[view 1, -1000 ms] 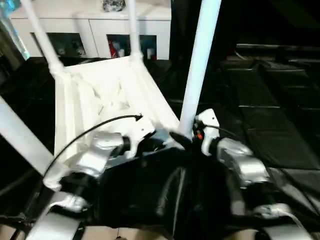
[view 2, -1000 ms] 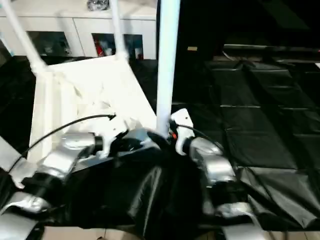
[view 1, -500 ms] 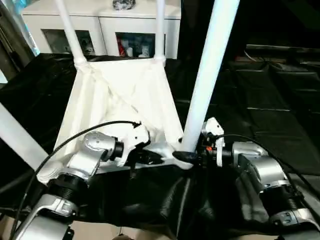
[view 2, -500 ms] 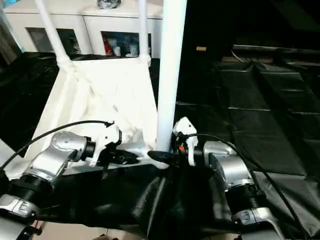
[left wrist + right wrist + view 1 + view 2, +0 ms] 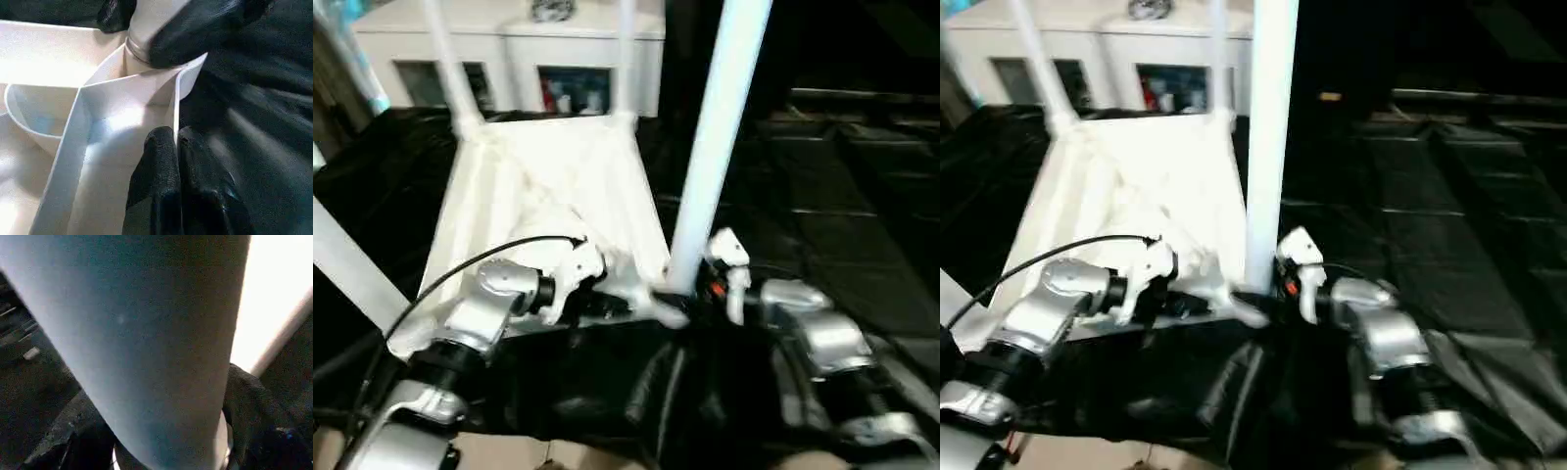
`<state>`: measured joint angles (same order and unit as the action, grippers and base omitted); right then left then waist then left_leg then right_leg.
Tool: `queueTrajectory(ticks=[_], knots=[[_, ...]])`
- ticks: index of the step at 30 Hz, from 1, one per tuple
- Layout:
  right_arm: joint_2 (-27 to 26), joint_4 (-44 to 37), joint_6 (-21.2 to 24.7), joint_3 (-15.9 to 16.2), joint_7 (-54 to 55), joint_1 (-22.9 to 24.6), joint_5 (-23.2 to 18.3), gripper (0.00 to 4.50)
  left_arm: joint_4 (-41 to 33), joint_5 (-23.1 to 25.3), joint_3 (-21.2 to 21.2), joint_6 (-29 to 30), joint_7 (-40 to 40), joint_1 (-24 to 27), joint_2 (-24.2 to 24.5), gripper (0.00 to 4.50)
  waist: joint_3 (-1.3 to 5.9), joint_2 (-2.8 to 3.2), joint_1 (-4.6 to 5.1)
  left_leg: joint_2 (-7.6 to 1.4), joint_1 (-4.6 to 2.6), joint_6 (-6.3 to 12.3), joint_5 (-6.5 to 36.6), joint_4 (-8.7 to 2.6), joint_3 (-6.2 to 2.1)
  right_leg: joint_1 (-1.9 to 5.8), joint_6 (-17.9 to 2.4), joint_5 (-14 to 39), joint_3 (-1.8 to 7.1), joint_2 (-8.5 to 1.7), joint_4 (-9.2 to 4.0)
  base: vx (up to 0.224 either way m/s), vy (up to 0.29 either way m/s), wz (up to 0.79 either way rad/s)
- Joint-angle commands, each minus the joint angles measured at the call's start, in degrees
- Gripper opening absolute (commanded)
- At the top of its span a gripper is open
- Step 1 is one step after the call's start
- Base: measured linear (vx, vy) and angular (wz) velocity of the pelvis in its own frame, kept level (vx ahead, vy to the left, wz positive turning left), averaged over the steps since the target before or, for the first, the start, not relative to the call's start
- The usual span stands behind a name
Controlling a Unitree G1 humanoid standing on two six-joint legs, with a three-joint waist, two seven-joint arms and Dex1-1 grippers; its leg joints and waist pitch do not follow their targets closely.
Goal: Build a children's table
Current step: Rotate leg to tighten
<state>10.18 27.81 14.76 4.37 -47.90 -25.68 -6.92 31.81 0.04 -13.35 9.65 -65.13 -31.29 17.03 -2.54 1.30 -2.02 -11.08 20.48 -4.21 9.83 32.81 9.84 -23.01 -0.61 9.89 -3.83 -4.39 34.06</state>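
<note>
You have the children's table (image 5: 548, 186) lying upside down on the black sheeting (image 5: 862, 245) straight ahead of you, ribbed underside facing up and its legs standing upward from the corner sockets. Two far legs rise at the back corners in front of the white cabinet (image 5: 519, 54), another leg (image 5: 347, 269) slants past your left forearm, and the near leg (image 5: 715, 147) stands tall at the near right corner, just beside your right wrist. Your left hand (image 5: 175, 147) is clenched on the near rim of the table top: in the left wrist view its two black fingers (image 5: 156, 166) pinch the thin white edge wall between them, close to the corner socket where the near leg enters. Your right hand (image 5: 680, 299) sits at the foot of that near leg; in the right wrist view the leg (image 5: 146, 347) runs up between dark finger pads (image 5: 247, 401) on either side, touching it, so the hand is grasping the leg just above the socket. Your two hands are near each other along the table's near edge.
</note>
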Motion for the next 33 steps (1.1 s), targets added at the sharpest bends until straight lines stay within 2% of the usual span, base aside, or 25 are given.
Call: queueTrajectory(ticks=[1, 3, 5, 6, 7, 8, 9, 11, 12, 14, 15, 16, 18, 19, 20, 23, 25, 26, 28, 29, 32, 33], knots=[[-4.06, 4.23, 1.03, 2.76, 5.09, -0.25, 1.55, 2.59, -1.68, -1.47, -0.32, -1.51, 1.74, -3.24, -4.23, 0.00, 2.94, 0.17, 0.13, -1.52, -0.30, -0.23, 19.92, -4.05, -0.73, 2.49, -9.62, 23.96, 2.24, -3.52, -5.27, 0.000, 0.000, 0.00], [-5.87, 6.49, -0.27, 1.91, 10.69, -0.95, 2.60, 2.59, -0.75, -0.87, -0.27, -1.82, 4.13, -3.96, -5.48, 0.00, 3.01, 0.19, 0.53, -1.53, -0.16, -0.38, 19.73, -4.10, -0.83, 2.57, -9.25, 24.05, 2.23, -3.54, -5.31, 0.000, 0.000, 0.00], [-7.76, 8.50, -0.66, 0.68, 15.51, -1.71, 2.84, 2.59, 0.19, -0.34, -0.10, -1.90, 6.53, -4.61, -6.77, 0.00, 3.03, 0.21, 0.59, -1.45, -0.31, 0.09, 19.56, -3.96, -0.64, 2.35, -9.35, 23.47, 2.34, -3.47, -5.40, 0.000, 0.000, 0.00], [-9.81, 10.59, -2.24, -0.16, 19.77, -2.66, 3.27, 2.59, 1.12, 0.03, 0.32, -1.94, 9.61, -5.25, -8.59, 0.00, 2.96, 0.28, 0.72, -1.42, -0.33, 0.12, 19.39, -4.00, -0.60, 2.24, -9.47, 23.17, 2.34, -3.41, -5.44, 0.000, 0.000, 0.00], [-9.81, 10.59, -2.24, -0.16, 19.77, -2.66, 3.27, 2.59, 1.12, 0.03, 0.32, -1.94, 9.61, -5.25, -8.59, 0.00, 3.02, 0.30, 0.78, -1.36, -0.44, -0.09, 19.53, -3.90, -0.57, 2.16, -9.55, 23.35, 2.30, -3.40, -5.41, 0.000, 0.000, 0.00], [-10.95, 11.90, -4.54, 0.02, 21.18, -3.20, 4.14, 2.59, 1.88, 0.00, 0.66, -1.71, 11.45, -5.77, -9.95, 0.00, 3.13, 0.19, 0.70, -1.42, -0.44, -0.02, 19.25, -3.94, -0.62, 2.34, -9.71, 22.80, 2.28, -3.41, -5.32, 0.000, 0.000, 0.00], [-11.43, 12.01, -5.85, 0.70, 19.97, -3.22, 4.43, 2.59, 1.96, -0.11, 0.64, -1.56, 11.95, -5.88, -10.66, 0.00, 3.14, 0.24, 0.71, -1.45, -0.45, 0.08, 18.97, -3.84, -0.51, 2.19, -9.93, 22.11, 2.38, -3.45, -5.32, 0.000, 0.000, 0.00], [-11.78, 11.44, -6.16, 1.26, 17.06, -2.96, 3.76, 2.59, 1.79, -0.36, 0.34, -1.57, 11.80, -5.82, -11.04, 0.00, 3.21, 0.12, 0.41, -1.37, -0.12, 1.42, 17.68, -3.81, -0.42, 2.59, -10.42, 19.73, 2.45, -3.33, -5.07, 0.000, 0.000, 0.00], [-11.86, 10.82, -5.86, 1.20, 15.56, -2.75, 2.99, 3.15, 1.63, -0.46, 0.20, -1.61, 11.41, -5.72, -11.02, 0.00, 3.31, 0.17, 0.33, -1.38, -0.09, 1.73, 17.02, -3.78, -0.41, 2.66, -10.62, 18.62, 2.48, -3.31, -4.93, 0.000, 0.000, 0.00], [-11.64, 9.57, -5.06, 1.15, 12.90, -2.35, 1.52, 3.15, 1.21, -0.45, -0.05, -1.77, 10.41, -5.35, -10.64, 0.00, 3.33, 0.30, 0.20, -1.42, -0.08, 2.61, 15.89, -3.70, -0.28, 2.72, -11.31, 16.68, 2.50, -3.33, -4.82, 0.000, 0.000, 0.00], [-11.34, 9.15, -4.95, 1.44, 11.81, -2.20, 1.13, 3.35, 1.06, -0.41, -0.12, -1.85, 10.01, -5.19, -10.42, 0.00, 3.32, 0.30, 0.20, -1.39, 0.01, 2.68, 15.69, -3.71, -0.27, 2.79, -11.33, 16.61, 2.48, -3.34, -4.83, 0.000, 0.000, 0.00], [-10.87, 8.77, -5.06, 1.85, 10.72, -2.06, 1.00, 3.46, 0.99, -0.38, -0.18, -1.94, 9.59, -5.06, -10.20, 0.00, 3.31, 0.59, 0.20, -1.42, -0.02, 2.71, 15.88, -3.74, -0.27, 2.83, -11.35, 16.65, 2.42, -3.32, -4.93, 0.000, 0.000, 0.00], [-9.41, 8.20, -5.54, 2.80, 7.87, -1.86, 1.12, 3.62, 0.83, -0.33, -0.49, -2.29, 8.17, -4.58, -9.37, 0.00, 3.33, 0.50, 0.14, -1.42, 0.03, 2.88, 16.01, -3.70, -0.29, 2.95, -11.53, 16.69, 2.37, -3.31, -4.83, 0.000, 0.000, 0.00], [-8.24, 7.91, -6.21, 3.26, 6.12, -1.82, 1.28, 3.62, 0.47, -0.44, -0.80, -2.43, 6.90, -4.15, -8.75, 0.00, 3.34, 0.93, 0.06, -1.44, 0.00, 2.88, 15.94, -3.70, -0.35, 2.94, -11.61, 16.61, 2.38, -3.38, -4.83, 0.000, 0.000, 0.00], [-7.78, 7.82, -6.45, 3.40, 5.56, -1.83, 1.36, 3.62, 0.34, -0.50, -0.90, -2.49, 6.42, -4.01, -8.54, 0.00, 3.37, 0.69, 0.12, -1.47, 0.05, 3.02, 15.86, -3.69, -0.30, 2.97, -11.75, 16.09, 2.36, -3.29, -4.84, 0.000, 0.000, 0.00], [-5.74, 6.03, -5.82, 4.05, 0.84, -1.27, 0.49, 3.62, -0.27, -0.75, -1.18, -2.38, 4.75, -3.58, -7.71, 0.00, 3.48, 0.67, -0.02, -1.52, 0.03, 3.27, 15.28, -3.64, -0.34, 3.16, -12.22, 14.65, 2.28, -3.24, -4.63, 0.000, 0.000, 0.00], [-2.42, 2.29, -3.91, 5.15, -6.29, 0.05, -1.11, 3.62, -0.88, -0.73, -1.77, -2.83, 1.67, -2.96, -5.94, 0.00, 3.48, 0.60, -0.19, -1.56, 0.20, 4.23, 14.03, -3.55, -0.23, 3.33, -12.92, 12.38, 2.28, -3.17, -4.46, 0.000, 0.000, 0.00], [-1.08, 0.96, -3.40, 5.66, -8.66, 0.54, -1.46, 3.62, -1.04, -0.71, -1.85, -3.03, 0.67, -2.76, -5.23, 0.00, 3.57, 0.78, -0.38, -1.75, 0.08, 4.61, 13.58, -3.46, -0.16, 3.18, -13.42, 11.49, 2.25, -3.19, -4.34, 0.000, 0.000, 0.00], [0.88, -0.78, -2.53, 6.17, -12.31, 1.21, -1.92, 3.62, -1.21, -0.62, -1.92, -3.36, -0.96, -2.47, -4.05, 0.00, 3.53, 0.64, -0.69, -1.85, 0.08, 4.83, 13.39, -3.40, -0.06, 3.13, -13.70, 11.12, 2.22, -3.18, -4.23, 0.000, 0.000, 0.00], [1.90, -1.62, -1.76, 6.42, -14.05, 1.53, -2.34, 3.62, -1.34, -0.59, -2.03, -3.44, -1.97, -2.27, -3.27, 0.00, 3.49, 0.36, -0.90, -1.82, 0.08, 4.92, 13.43, -3.43, -0.04, 3.21, -13.54, 12.03, 2.16, -3.19, -4.30, 0.000, 0.000, 0.00], [3.72, -3.00, -0.38, 6.77, -17.13, 2.08, -2.85, 3.62, -1.77, -0.57, -2.20, -3.66, -4.23, -1.75, -1.47, 0.00, 3.37, 0.42, -1.35, -1.96, -0.03, 4.43, 14.25, -3.55, -0.04, 2.94, -12.72, 15.37, 2.24, -3.36, -4.52, 0.000, 0.000, 0.00], [4.34, -3.21, 0.03, 7.13, -18.18, 2.21, -2.74, 3.62, -2.24, -0.70, -2.31, -3.33, -5.38, -1.43, -0.66, 0.00, 3.27, 0.21, -1.39, -1.98, -0.06, 4.23, 14.64, -3.60, -0.03, 2.82, -12.50, 16.14, 2.24, -3.33, -4.60, 0.000, 0.000, 0.00]])
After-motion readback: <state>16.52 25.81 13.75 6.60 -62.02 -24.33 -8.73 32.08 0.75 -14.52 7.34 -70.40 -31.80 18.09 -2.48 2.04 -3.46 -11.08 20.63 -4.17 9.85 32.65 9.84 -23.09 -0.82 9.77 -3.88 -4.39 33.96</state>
